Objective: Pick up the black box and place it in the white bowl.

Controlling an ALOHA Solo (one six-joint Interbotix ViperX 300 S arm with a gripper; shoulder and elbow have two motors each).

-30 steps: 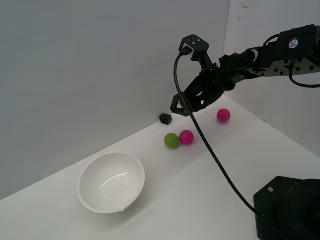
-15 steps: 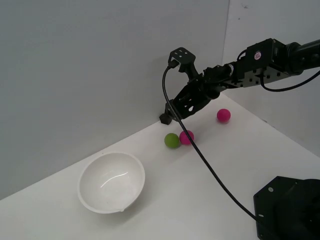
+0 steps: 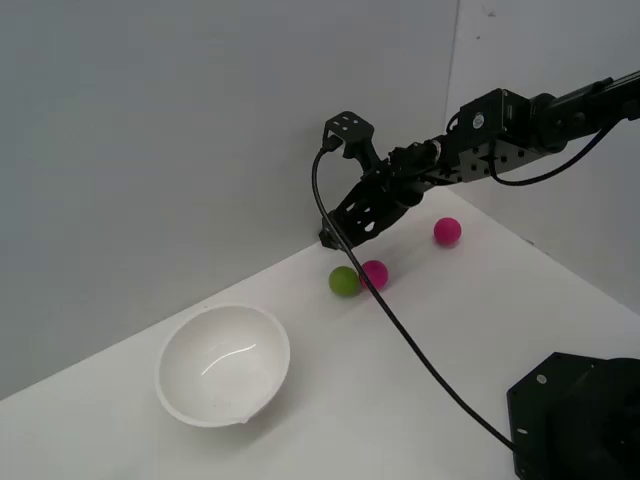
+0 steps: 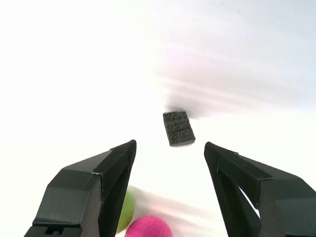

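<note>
Arm reached in toward wall: gripper (image 4: 170, 150) jaws wide open, empty, now framing small matte black box (image 4: 178, 128); grasp next.

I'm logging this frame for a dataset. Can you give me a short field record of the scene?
gripper: open, fingers apart, holding nothing
black box: on the table near the wall, just ahead of the fingers, untouched
white bowl: empty, toward the exterior view's left
balls: green ball beside pink ball; second pink ball apart
table: white
</note>
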